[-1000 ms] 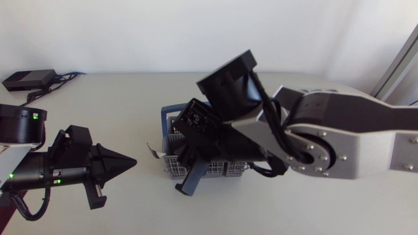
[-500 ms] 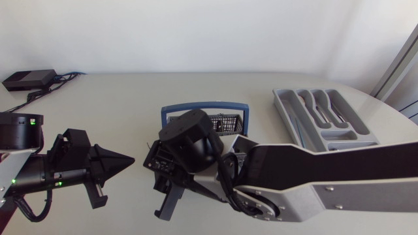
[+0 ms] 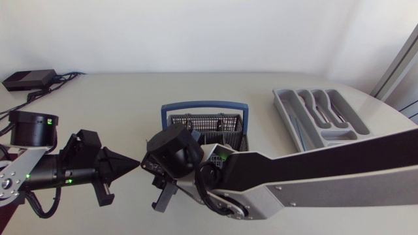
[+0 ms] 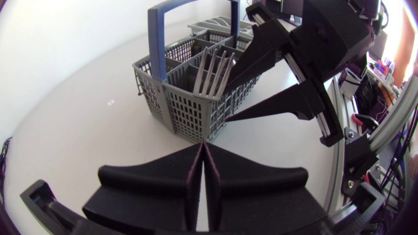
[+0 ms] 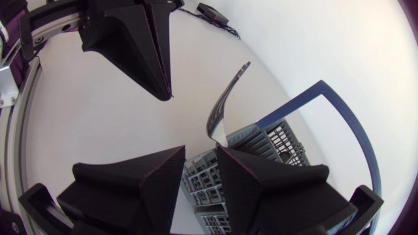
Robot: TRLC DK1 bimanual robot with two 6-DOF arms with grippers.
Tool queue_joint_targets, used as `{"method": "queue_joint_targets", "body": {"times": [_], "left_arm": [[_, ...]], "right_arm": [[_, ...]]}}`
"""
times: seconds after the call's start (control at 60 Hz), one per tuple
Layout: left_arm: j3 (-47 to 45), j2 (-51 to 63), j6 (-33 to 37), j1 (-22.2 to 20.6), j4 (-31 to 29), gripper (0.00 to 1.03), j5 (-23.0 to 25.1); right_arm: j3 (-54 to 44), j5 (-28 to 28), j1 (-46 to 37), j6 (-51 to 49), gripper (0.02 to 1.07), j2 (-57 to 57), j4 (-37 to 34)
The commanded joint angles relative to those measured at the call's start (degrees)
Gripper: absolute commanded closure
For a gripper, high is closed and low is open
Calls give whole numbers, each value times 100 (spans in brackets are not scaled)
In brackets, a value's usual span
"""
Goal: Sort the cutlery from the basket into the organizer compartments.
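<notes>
The right arm point(image 3: 313, 179) is lying low across the near side of the tabletop point(image 3: 104, 98), past the middle. Its end effector point(image 5: 201, 153) is pointing at a corner of the basket point(image 3: 196, 122) with the two fingers standing apart and gripping nothing. The left arm point(image 3: 39, 171) is aiming slantwise down at the same corner from the other side. Its end effector point(image 4: 204, 156) is pressed together into a single wedge, with the tip stopping short of the basket wall. The grey mesh basket, with its blue hoop handle, is standing upright mid-tabletop. A single fork is leaning tines up in the corner compartment, just ahead of the right fingertips; whether it is touching cannot be told. The grey organizer point(image 3: 285, 112) is sitting well apart, toward the right.
</notes>
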Motion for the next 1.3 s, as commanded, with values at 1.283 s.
{"method": "queue_joint_targets", "body": {"times": [1.283], "left_arm": [[801,843,-729,-271,-271,100,47]], "right_arm": [[601,1988,285,-965,101,1075,1277]]}}
